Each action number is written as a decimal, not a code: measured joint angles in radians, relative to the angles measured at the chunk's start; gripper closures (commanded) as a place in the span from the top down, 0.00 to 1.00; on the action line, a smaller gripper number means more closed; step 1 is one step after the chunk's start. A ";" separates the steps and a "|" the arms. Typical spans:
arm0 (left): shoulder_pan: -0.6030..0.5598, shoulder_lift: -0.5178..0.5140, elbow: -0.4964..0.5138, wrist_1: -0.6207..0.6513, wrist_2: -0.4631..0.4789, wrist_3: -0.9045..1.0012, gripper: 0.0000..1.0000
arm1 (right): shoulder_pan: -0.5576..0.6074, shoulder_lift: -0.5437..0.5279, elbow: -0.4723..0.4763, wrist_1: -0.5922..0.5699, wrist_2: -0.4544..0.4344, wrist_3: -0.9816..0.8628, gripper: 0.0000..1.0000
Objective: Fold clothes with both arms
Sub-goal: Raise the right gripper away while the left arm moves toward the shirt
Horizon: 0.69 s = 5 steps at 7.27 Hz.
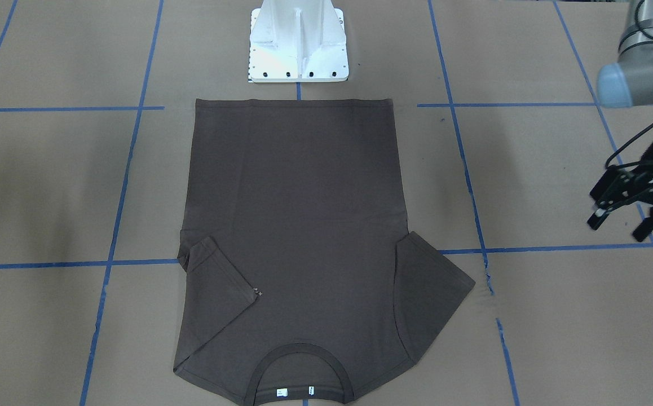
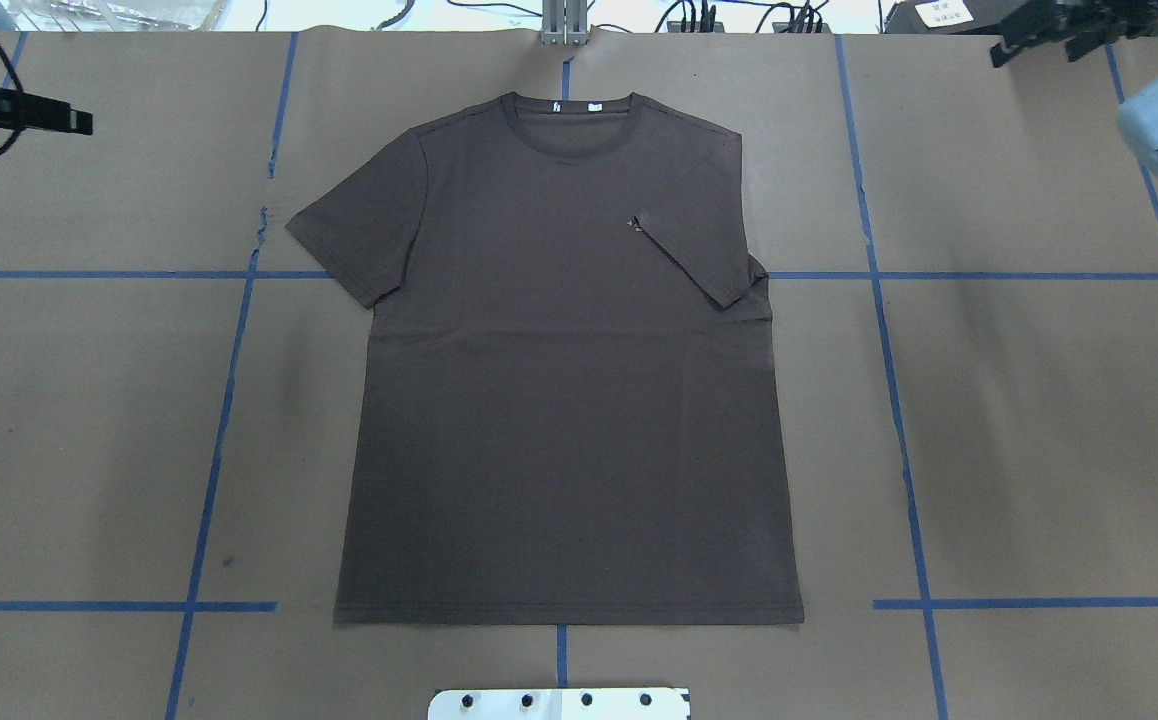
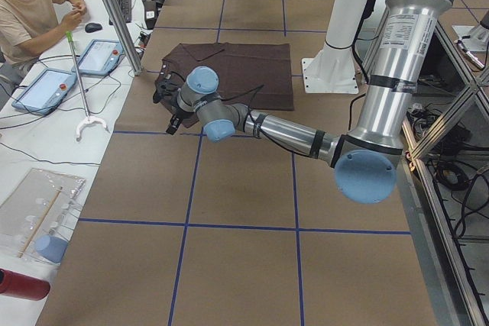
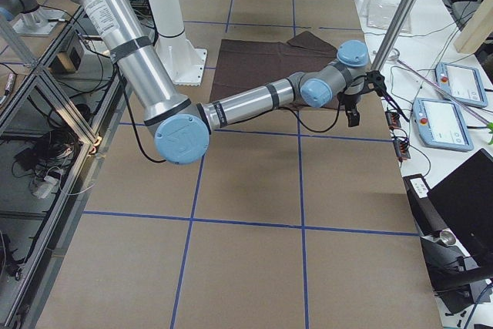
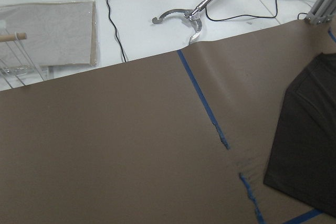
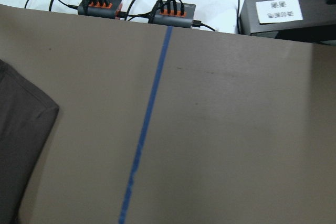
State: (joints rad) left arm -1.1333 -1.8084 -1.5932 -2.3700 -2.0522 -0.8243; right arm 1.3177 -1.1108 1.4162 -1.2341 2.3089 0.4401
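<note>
The dark brown T-shirt (image 2: 569, 370) lies flat in the middle of the table, collar (image 2: 572, 110) on the far side from the robot, hem near the base. The sleeve on the robot's right (image 2: 694, 250) is folded in over the chest. The other sleeve (image 2: 354, 235) lies spread out. My left gripper (image 1: 620, 225) hovers well off to the shirt's left, beyond that sleeve, open and empty; it also shows in the overhead view (image 2: 79, 120). My right gripper (image 2: 1034, 45) hovers off the far right corner, fingers apart and empty. The wrist views show only shirt edges (image 5: 310, 140) (image 6: 21, 145).
The white pedestal base (image 1: 298, 45) stands just behind the hem. Blue tape lines (image 2: 899, 400) grid the brown paper table cover. Past the far edge lie power strips (image 6: 100, 6), a grabber tool (image 5: 181, 17) and tablets (image 3: 99, 55); an operator (image 3: 30, 13) sits there.
</note>
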 measured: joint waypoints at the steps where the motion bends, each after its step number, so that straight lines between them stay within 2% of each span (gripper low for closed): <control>1: 0.090 -0.052 0.050 0.002 0.109 -0.120 0.66 | 0.031 -0.035 0.007 0.002 0.014 -0.042 1.00; 3: 0.220 -0.159 0.185 0.001 0.261 -0.274 0.66 | 0.050 -0.066 0.019 0.007 0.020 -0.062 1.00; 5: 0.284 -0.213 0.273 0.000 0.337 -0.327 0.66 | 0.052 -0.079 0.025 0.010 0.021 -0.064 1.00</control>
State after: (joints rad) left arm -0.8489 -2.0209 -1.3200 -2.3702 -1.7155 -1.1511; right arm 1.3693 -1.1898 1.4413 -1.2244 2.3300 0.3761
